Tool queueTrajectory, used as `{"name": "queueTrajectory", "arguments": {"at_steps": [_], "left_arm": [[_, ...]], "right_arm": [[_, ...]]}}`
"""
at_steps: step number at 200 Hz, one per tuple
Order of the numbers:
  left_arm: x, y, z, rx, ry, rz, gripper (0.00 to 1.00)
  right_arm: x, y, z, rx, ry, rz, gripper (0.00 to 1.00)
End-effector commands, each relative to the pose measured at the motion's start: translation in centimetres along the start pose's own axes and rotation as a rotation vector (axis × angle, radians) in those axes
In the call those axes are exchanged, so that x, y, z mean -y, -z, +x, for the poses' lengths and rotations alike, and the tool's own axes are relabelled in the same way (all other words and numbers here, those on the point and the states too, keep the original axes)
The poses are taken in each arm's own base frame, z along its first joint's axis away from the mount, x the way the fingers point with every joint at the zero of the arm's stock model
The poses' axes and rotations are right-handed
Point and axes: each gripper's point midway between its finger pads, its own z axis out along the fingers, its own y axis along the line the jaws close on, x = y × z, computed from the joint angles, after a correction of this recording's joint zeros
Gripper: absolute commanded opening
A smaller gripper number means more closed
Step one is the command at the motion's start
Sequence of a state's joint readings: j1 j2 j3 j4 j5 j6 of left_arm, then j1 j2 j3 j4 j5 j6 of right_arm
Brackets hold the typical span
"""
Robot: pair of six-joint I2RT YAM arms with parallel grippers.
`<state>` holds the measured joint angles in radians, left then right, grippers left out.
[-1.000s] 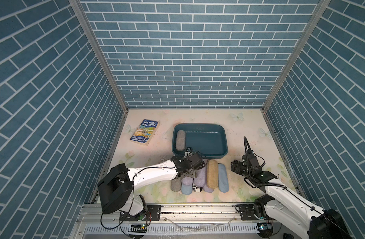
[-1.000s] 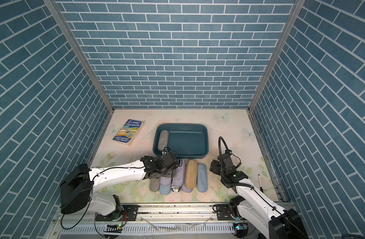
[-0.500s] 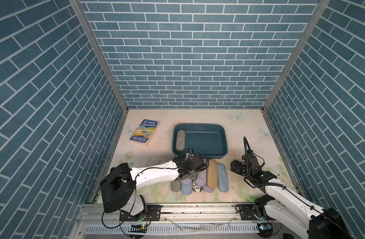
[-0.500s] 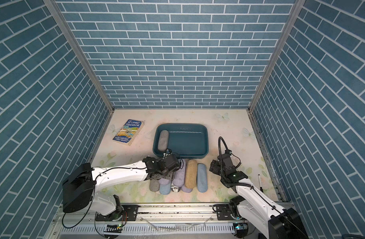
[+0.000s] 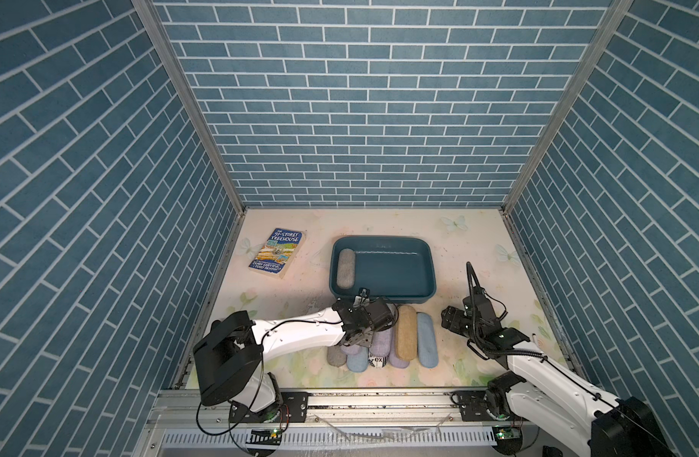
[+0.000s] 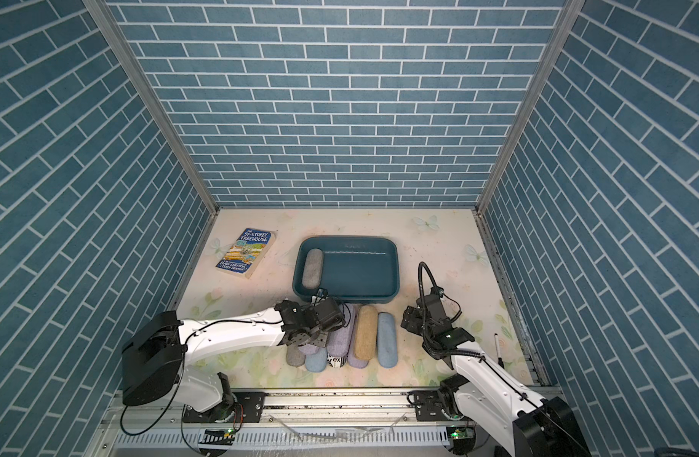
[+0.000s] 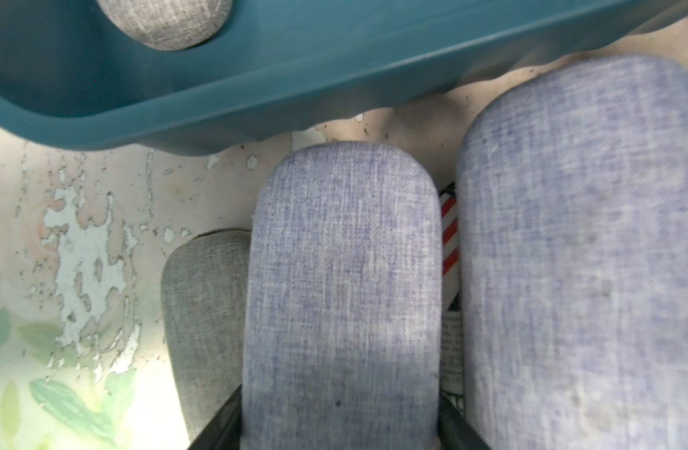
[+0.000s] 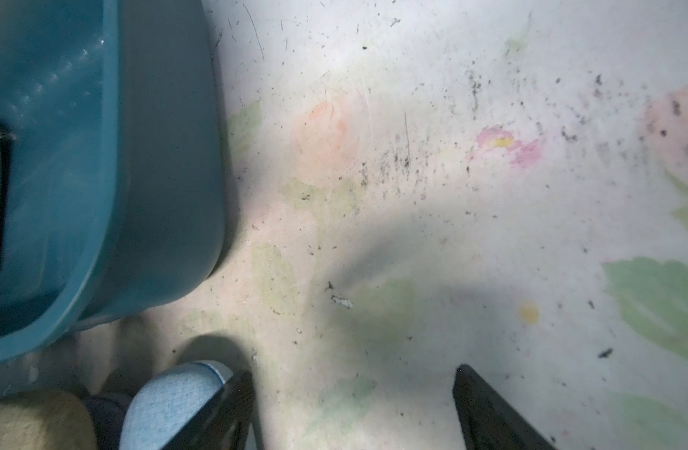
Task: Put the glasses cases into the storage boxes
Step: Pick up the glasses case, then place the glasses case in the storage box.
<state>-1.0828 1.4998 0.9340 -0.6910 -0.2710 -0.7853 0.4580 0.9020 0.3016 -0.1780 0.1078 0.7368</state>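
Left wrist, lavender case (image 7: 342, 292) in end effector (image 7: 340, 422)

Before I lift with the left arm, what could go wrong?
The left gripper is shut on a lavender case, which lies against the grey case and the newspaper-print case; lifting may drag them. The near rim of the tub stands close ahead, so a low carry could clip it.
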Motion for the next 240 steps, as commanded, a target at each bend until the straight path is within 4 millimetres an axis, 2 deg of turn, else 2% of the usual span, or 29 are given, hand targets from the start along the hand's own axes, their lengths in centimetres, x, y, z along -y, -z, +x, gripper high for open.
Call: {"name": "queueTrajectory", "arguments": {"at_steps": [1,73,95,116,141,180,201,240], "left_arm": [[-0.5,1.8,-0.9,0.040,-0.002,-0.004,0.61],[-0.1,7.5,-2.9,0.106,-0.022,0.116,0.61],[0.3,9.5,-4.7,0.168,-0.016,0.149,0.61],[0.3,10.2,-7.3,0.230,-0.002,0.153,0.61],[0.1,9.2,-11.1,0.274,0.049,0.167,0.61],[-1.1,5.8,-17.3,0.309,0.138,0.102,0.61],[-1.2,3.5,-19.5,0.302,0.164,0.066,0.61],[-1.2,-0.6,-21.7,0.291,0.181,-0.020,0.62]], "right_arm": [[0.2,-0.2,0.4,-0.009,-0.035,0.006,0.81],[0.2,-0.3,0.4,-0.005,-0.035,0.005,0.82],[0.1,-0.4,0.2,-0.005,-0.032,0.003,0.81],[0.0,-0.4,0.0,0.002,-0.031,0.003,0.82],[-0.1,-0.3,-0.3,0.009,-0.029,0.004,0.81],[-0.3,0.0,-0.8,0.025,-0.036,0.003,0.81],[-0.2,0.1,-0.9,0.033,-0.043,0.005,0.82],[0.3,0.3,-0.8,0.041,-0.045,0.022,0.81]]}}
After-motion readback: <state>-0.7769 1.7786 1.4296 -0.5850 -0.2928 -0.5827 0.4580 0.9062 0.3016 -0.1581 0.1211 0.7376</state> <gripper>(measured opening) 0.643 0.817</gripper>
